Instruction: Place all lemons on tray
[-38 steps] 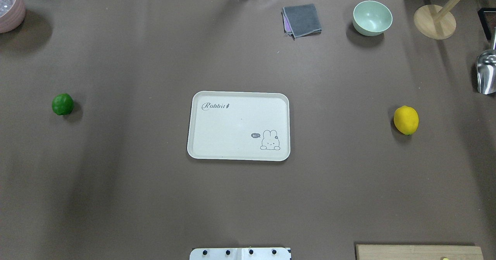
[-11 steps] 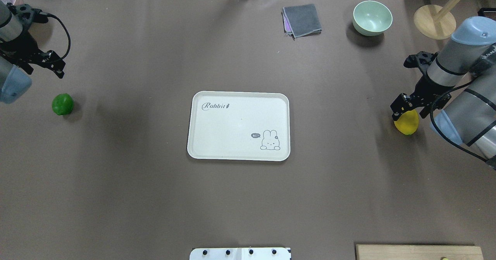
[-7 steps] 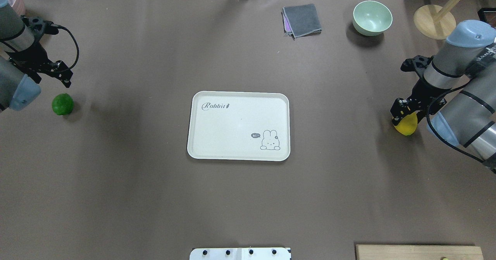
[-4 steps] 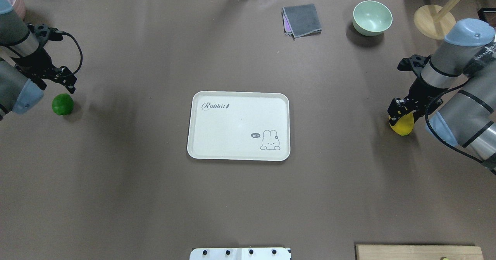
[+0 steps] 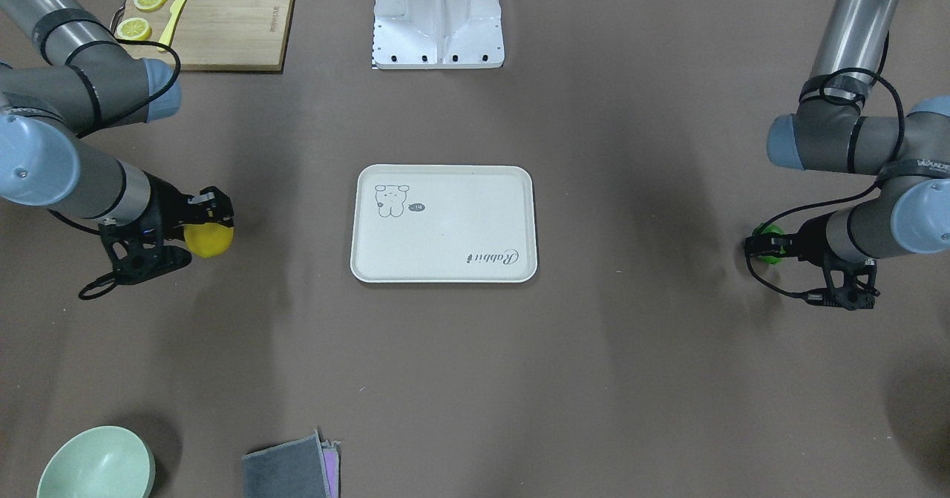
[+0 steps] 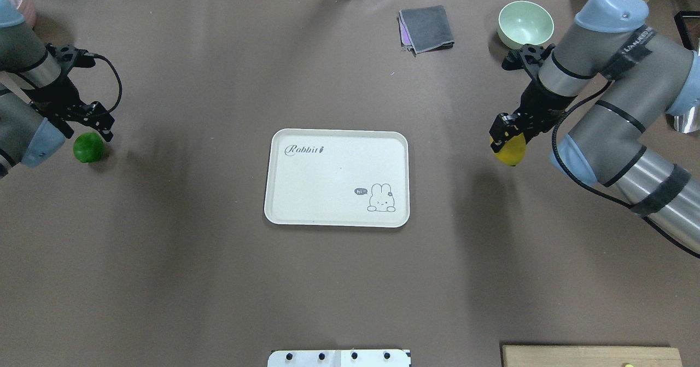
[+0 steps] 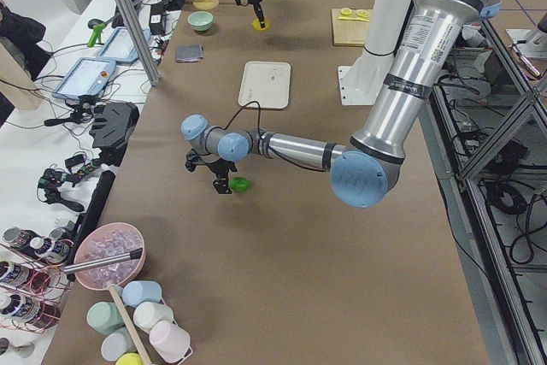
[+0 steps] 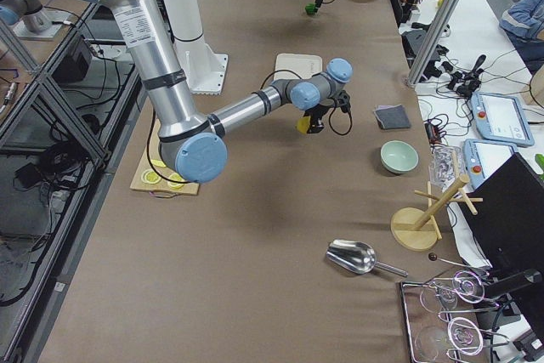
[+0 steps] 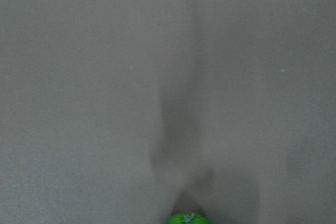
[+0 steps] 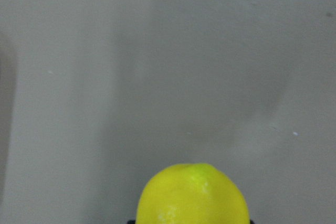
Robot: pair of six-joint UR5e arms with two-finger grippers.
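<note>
No lemon is on the tray (image 6: pixel 328 164); the right fingers (image 6: pixel 502 136) clench the yellow lemon (image 6: pixel 509 153) short of it. The left fingers (image 5: pixel 763 244) hover open above the green lemon (image 6: pixel 87 148).

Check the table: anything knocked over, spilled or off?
Nothing stands out. The tray lies flat and empty. The yellow lemon is in the right gripper jaws, off to the tray's side. The green lemon sits at the left gripper. The bowl is upright and the cloth is folded.
</note>
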